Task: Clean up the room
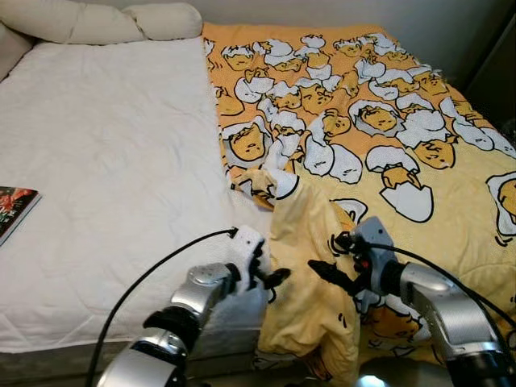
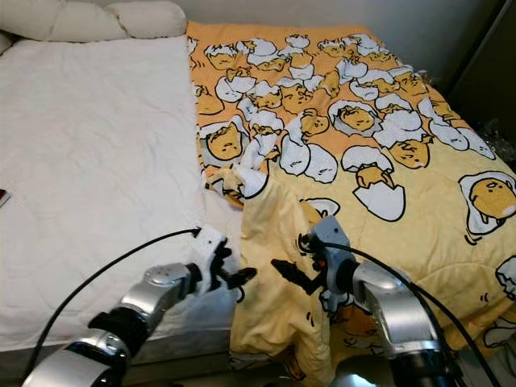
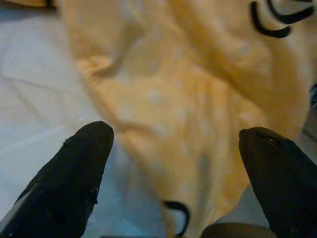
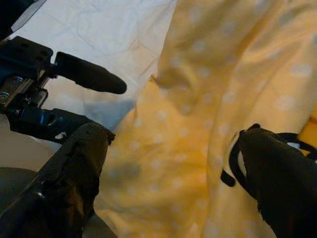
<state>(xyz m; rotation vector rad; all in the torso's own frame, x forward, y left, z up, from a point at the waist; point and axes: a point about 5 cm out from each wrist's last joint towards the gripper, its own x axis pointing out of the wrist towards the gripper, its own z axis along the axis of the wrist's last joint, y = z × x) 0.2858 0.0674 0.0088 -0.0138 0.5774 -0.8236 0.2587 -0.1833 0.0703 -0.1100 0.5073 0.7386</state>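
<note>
One book [image 1: 14,208] lies at the bed's left edge on the white sheet [image 1: 113,177], and two pillows [image 1: 105,22] sit at its head. My left end effector [image 1: 270,278], fingers apart, hovers at the front edge beside one yellow egg-print blanket [image 1: 363,145]. My right end effector [image 1: 322,270], fingers apart, faces it over the blanket's folded-back corner [image 1: 310,306].

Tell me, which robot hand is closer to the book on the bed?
Left. The left gripper is over the white sheet's near edge, on the same side as the book, though well apart from it. The right gripper is farther away, over the folded-back yellow blanket.
</note>
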